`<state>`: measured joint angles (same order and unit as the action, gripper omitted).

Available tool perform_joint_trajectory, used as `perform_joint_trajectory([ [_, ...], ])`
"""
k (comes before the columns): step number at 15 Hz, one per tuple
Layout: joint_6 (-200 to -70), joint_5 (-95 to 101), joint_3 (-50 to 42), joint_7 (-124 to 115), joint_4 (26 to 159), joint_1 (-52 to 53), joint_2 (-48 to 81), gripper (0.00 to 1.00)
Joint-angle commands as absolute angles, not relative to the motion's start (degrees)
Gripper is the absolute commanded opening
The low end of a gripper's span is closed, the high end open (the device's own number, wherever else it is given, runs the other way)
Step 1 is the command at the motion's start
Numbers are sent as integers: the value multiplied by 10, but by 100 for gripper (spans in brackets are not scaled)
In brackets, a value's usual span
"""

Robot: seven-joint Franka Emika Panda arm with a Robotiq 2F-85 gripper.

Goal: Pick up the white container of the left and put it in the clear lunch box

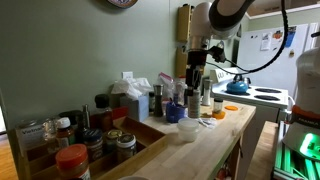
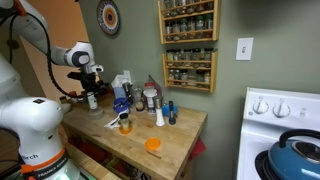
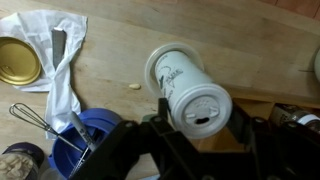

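Looking down the wrist view, I had the white container (image 3: 185, 85) framed between the dark fingers (image 3: 148, 140) of the gripper (image 3: 200, 122), one on each side of it just below its perforated cap. They were at its wall, and they were truly clamped on it. The container sat over the wooden counter (image 3: 120, 25), close to the blue bowl (image 3: 85, 130) and the whisk (image 3: 35, 120). In both exterior views I could pick it out below the gripper (image 1: 195, 72) (image 2: 92, 92).

I judged it a light plastic shaker with a smooth, round and rather slippery wall that might give under a hard squeeze. I would grip across the body under the cap and keep it upright, since the holes could spill. I could find the clear lunch box on the counter below the gripper.
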<state>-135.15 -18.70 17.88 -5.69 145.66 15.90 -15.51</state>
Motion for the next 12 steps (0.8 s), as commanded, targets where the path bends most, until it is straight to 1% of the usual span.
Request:
perform_joint_trajectory([
  [1,-1372,-168,179,-66,1451,168,-129,33],
  [12,-1393,-141,184,-61,1419,180,-74,33],
])
